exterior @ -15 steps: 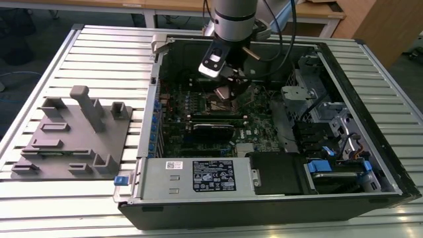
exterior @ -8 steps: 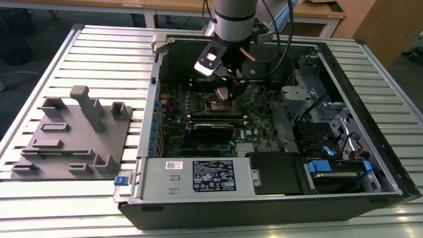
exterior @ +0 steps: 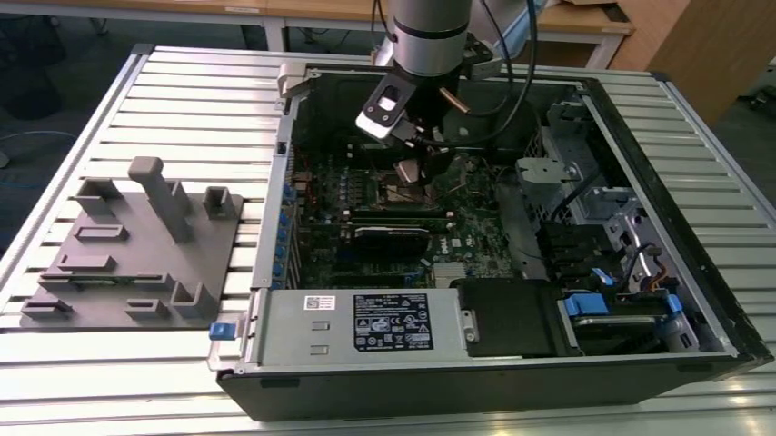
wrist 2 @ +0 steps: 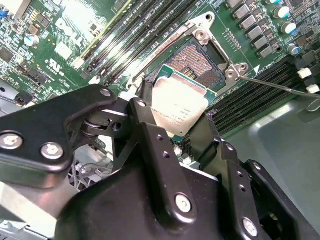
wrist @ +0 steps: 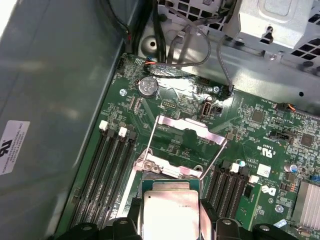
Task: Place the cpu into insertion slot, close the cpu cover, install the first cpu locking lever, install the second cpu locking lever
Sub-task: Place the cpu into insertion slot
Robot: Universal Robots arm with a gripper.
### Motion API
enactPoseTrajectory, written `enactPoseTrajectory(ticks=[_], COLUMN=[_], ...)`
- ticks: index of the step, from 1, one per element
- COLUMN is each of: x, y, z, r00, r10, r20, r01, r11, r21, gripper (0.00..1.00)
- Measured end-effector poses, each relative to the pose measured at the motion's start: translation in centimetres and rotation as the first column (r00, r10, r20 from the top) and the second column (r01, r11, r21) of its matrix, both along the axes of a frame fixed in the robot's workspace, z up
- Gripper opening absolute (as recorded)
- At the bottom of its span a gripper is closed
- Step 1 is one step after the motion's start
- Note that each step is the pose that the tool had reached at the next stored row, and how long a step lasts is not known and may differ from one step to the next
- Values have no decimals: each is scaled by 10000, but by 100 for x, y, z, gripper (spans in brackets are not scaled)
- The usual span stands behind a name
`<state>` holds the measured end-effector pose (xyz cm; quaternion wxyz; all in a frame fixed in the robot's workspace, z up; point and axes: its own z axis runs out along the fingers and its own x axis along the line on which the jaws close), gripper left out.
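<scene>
My gripper [wrist 2: 176, 114] is shut on the cpu [wrist 2: 179, 106], a flat square chip with a dull silver top, pinched between the black fingers [wrist 2: 150, 135]. It hangs tilted just above the insertion slot [wrist 2: 199, 61], whose dark centre and silvery rim sit in the green board. In the first wrist view the cpu [wrist: 170, 212] is at the gripper [wrist: 170, 227], and the cpu cover [wrist: 187, 125] stands flipped open beyond it. A thin locking lever rod [wrist 2: 270, 84] lies swung out beside the socket. In the exterior view the gripper [exterior: 410, 171] hovers over the socket [exterior: 405, 192] inside the case.
Long black memory slots [wrist 2: 130, 35] flank the socket on both sides. A metal drive cage [exterior: 552, 173] and cables stand at the exterior view's right, and a silver power supply [exterior: 363, 322] is at the front. A grey parts fixture [exterior: 134, 245] is on the slatted table.
</scene>
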<state>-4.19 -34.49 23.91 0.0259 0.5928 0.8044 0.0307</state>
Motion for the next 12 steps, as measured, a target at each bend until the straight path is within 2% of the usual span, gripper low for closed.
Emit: enactPoseTrajectory(ticks=[3,6,8,12], x=[0,0,0,0], y=[0,0,0,0], z=[-5,-11,-16,-24], r00=[9986,9943,9899,9767], r10=[-526,-1063,-1420,-2145], r20=[-1,0,0,0], r01=[526,1063,1420,2145], r11=[9986,9943,9899,9767], r21=[-1,1,0,0], gripper=[54,54,54,54])
